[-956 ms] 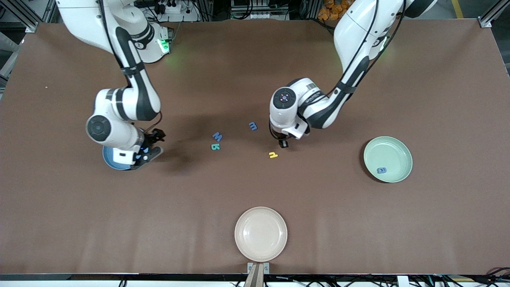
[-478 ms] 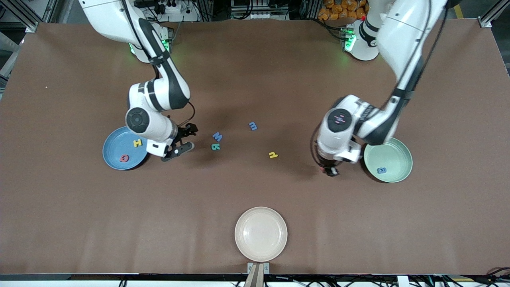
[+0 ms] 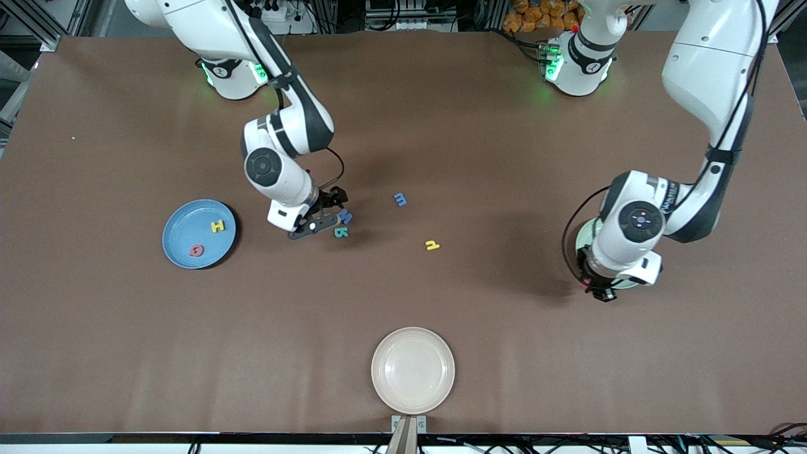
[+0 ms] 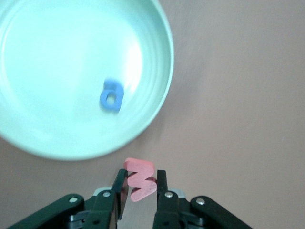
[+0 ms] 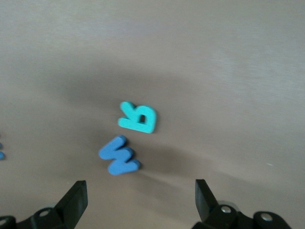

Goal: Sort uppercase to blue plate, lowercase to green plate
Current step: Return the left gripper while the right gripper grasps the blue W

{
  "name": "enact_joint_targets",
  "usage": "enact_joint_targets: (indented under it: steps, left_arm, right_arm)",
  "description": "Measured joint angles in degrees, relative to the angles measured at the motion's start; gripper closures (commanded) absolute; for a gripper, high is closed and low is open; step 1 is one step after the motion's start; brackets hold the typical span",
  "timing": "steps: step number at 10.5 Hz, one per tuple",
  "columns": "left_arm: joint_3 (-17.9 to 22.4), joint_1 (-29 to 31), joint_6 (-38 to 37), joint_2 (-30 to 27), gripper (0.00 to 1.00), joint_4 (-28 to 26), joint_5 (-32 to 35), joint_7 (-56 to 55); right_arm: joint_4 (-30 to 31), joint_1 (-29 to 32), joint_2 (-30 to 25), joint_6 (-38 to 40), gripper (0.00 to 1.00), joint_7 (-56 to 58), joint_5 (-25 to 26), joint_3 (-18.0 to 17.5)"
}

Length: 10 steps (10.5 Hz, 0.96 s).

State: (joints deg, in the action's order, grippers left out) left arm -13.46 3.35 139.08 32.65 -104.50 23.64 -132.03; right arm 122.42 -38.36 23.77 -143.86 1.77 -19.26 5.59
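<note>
Red w (image 4: 141, 180): pinched in the left tool (image 4: 138, 191), over the green plate's (image 4: 157, 109) rim.
Blue a (image 4: 111, 95): in that plate.
Right tool (image 5: 138, 200): spread above blue W (image 5: 119, 156) and teal letter (image 5: 138, 118).
H (image 3: 217, 226), Q (image 3: 197, 250): on blue plate (image 3: 179, 221).
m (image 3: 400, 199), n (image 3: 432, 245): on desk (image 3: 126, 347).

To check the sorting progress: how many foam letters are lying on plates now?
3. The yellow H and red Q lie on the blue plate; the blue a lies on the green plate. The cream plate holds none.
</note>
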Motion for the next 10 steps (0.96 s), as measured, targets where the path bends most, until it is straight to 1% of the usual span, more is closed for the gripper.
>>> enact_joint_targets:
  steps: [1, 2, 3, 4, 5, 6, 8, 9, 10]
  left_arm:
    - [-0.04, 1.21, -0.7, 0.0, 1.0, -0.33, 0.0, 1.84]
    - [-0.06, 1.85, -2.46, 0.0, 1.0, -0.66, 0.0, 3.27]
    - [-0.09, 1.97, -4.28, 0.0, 0.54, -0.98, 0.0, 4.23]
    - [-0.27, 1.96, -5.53, 0.0, 0.01, -1.3, 0.0, 4.6]
    - [-0.48, 1.9, -6.55, 0.0, 0.0, -1.57, 0.0, 4.93]
    - [-0.71, 1.75, -7.17, 0.01, 0.0, -1.77, 0.0, 5.08]
    - [-1.69, 1.42, -7.43, -0.02, 0.0, -1.74, 0.0, 5.2]
    - [-2.91, 1.21, -7.43, -0.05, 0.0, -1.57, 0.0, 5.21]
    - [-4.93, 1.05, -7.42, -0.09, 0.0, -1.2, 0.0, 5.2]
  right_arm:
    - [0.39, -0.34, 0.52, -1.46, 0.01, -1.38, 0.0, -0.54]
    - [0.4, -0.49, 1.02, -2.07, 0.11, -2.55, 0.0, -0.85]
    - [0.41, -0.53, 1.26, -2.5, 0.12, -3.47, 0.0, -1.1]
    - [0.41, -0.53, 1.34, -3.0, 0.13, -5.13, 0.02, -1.43]
    - [0.4, -0.65, 1.38, -3.43, 0.19, -6.99, 0.07, -1.85]
    - [0.4, -0.96, 1.51, -3.9, 0.21, -7.91, 0.1, -2.09]
    - [0.41, -1.35, 2.34, -5.52, 0.21, -8.26, 0.21, -2.18]
    - [0.4, -1.37, 2.89, -6.43, 0.25, -8.26, 0.63, -2.18]
    - [0.4, -1.39, 3.45, -7.48, 0.33, -8.26, 1.65, -2.18]
